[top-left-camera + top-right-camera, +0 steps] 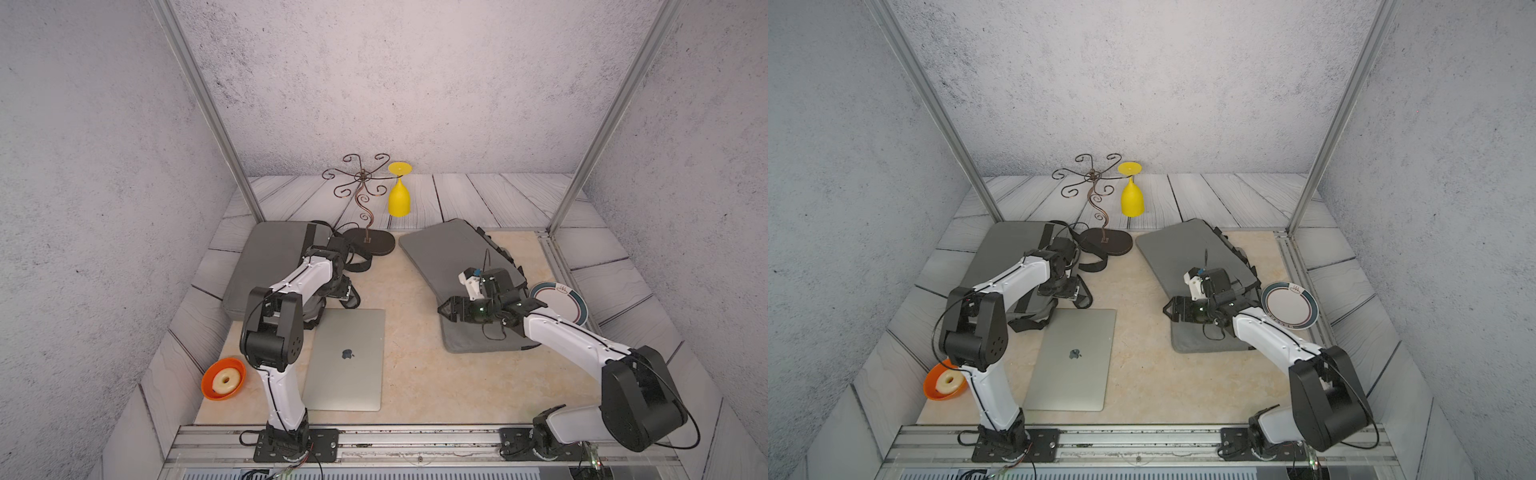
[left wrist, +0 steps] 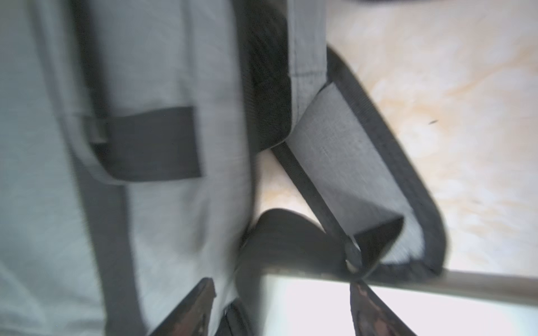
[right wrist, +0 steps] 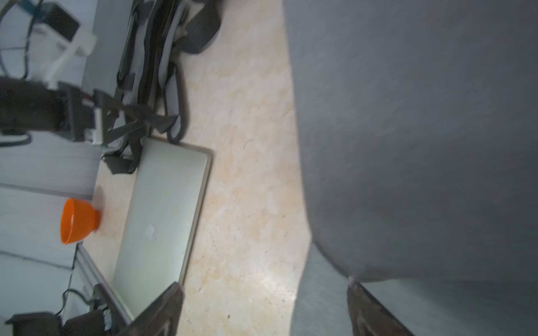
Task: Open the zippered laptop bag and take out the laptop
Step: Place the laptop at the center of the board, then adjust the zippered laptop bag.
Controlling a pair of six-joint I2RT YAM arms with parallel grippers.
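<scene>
Lying closed and flat on the beige tabletop point(image 1: 415, 374), the silver laptop point(image 1: 345, 365) carried a dark Apple logo at the middle of its lid, the only brand mark that could be made out. The logo lay sideways, its leaf toward the right. The laptop's long axis ran from the front rail toward the back wall. It sat out of its bag, near the front on the robot's left half of the table.

Its far edge met the near end of the strapped grey laptop bag point(image 1: 266, 257), and the left wrist view showed a black strap lapping over that edge. The bag's long axis also ran front to back, and its straps spilled toward the centre.

The left gripper point(image 2: 281, 286) hung over this junction of bag and laptop. Its jaws were spread and grasped nothing.

The right gripper point(image 3: 263, 283) hung well above the near part of a second grey bag point(image 1: 449, 253), which lay skewed on the right half. Its jaws were wide apart, with one fingertip point(image 3: 353, 286) at the fabric's edge and bare tabletop between the two, holding nothing.

Just beside that bag lay a teal-rimmed plate point(image 1: 557, 305). Its rim bore a small steam-like mark and lettering too small to read.

An orange bowl point(image 1: 224, 378) holding a pale ring stood near the laptop's left side. At the back, a yellow goblet point(image 1: 400, 199) hung upside down from a curled wire stand point(image 1: 361, 183).
</scene>
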